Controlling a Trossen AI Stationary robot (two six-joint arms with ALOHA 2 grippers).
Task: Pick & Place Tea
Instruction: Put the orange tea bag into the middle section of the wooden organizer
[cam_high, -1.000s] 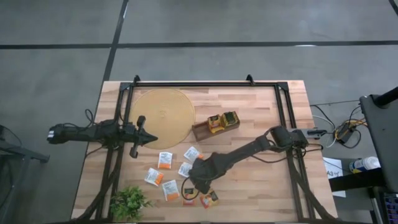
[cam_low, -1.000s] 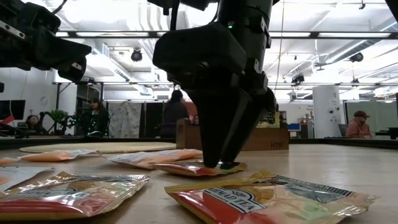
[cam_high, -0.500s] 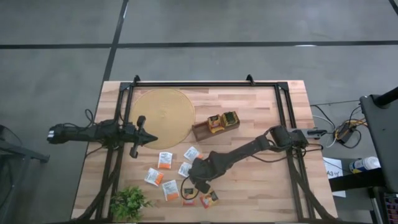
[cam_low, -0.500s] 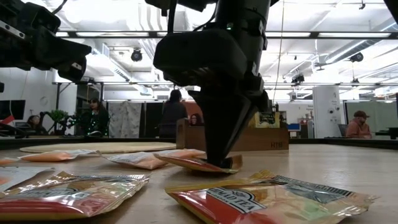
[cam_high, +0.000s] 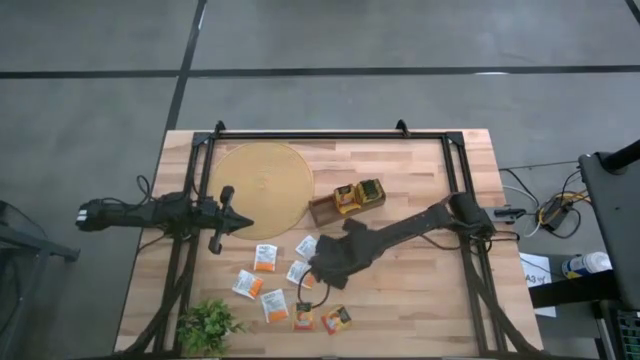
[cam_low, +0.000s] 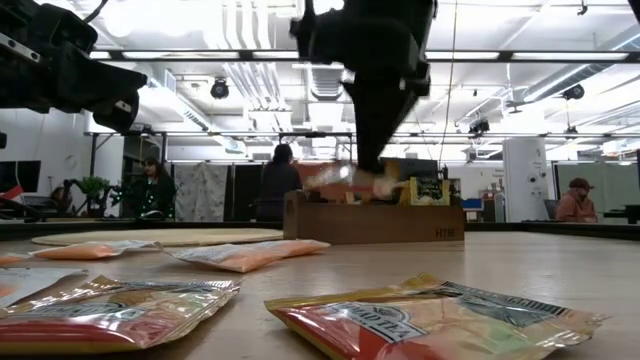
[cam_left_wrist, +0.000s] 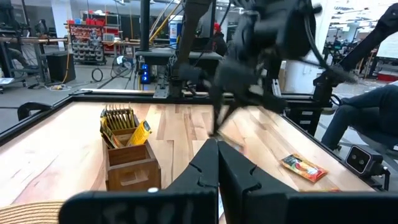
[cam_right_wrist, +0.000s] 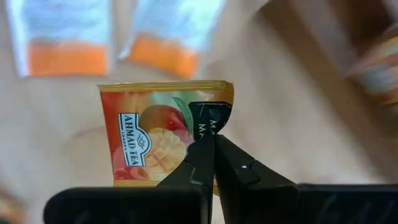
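My right gripper (cam_low: 368, 168) hangs above the table's middle, shut on an orange mango tea sachet (cam_right_wrist: 158, 134). In the high view the right gripper (cam_high: 320, 272) covers that sachet. Several more tea sachets lie flat on the wood, among them a white and orange one (cam_high: 265, 258) and an orange one (cam_high: 337, 319). The wooden tray (cam_high: 345, 203) holds upright sachets. My left gripper (cam_high: 238, 223) waits shut at the table's left side, pointing level. My right gripper pinches the sachet between its two fingers at one edge, by the dark patch (cam_right_wrist: 210, 122) near a corner. The fingers come from above, slanting down. The sachet (cam_low: 345, 178) is lifted clear of the table and sticks out sideways from the fingertips.
A round straw mat (cam_high: 262, 188) lies at the far left, and a small green plant (cam_high: 208, 325) stands at the near left corner. A black frame (cam_high: 330, 135) runs along the far and side edges. People stand in the room beyond.
My right gripper has shut on the orange sachet that lay between its open fingers. It has then risen, tipping and moving toward the far edge and the tray. The sachet first tilted up at one edge and now hangs clear of the table.
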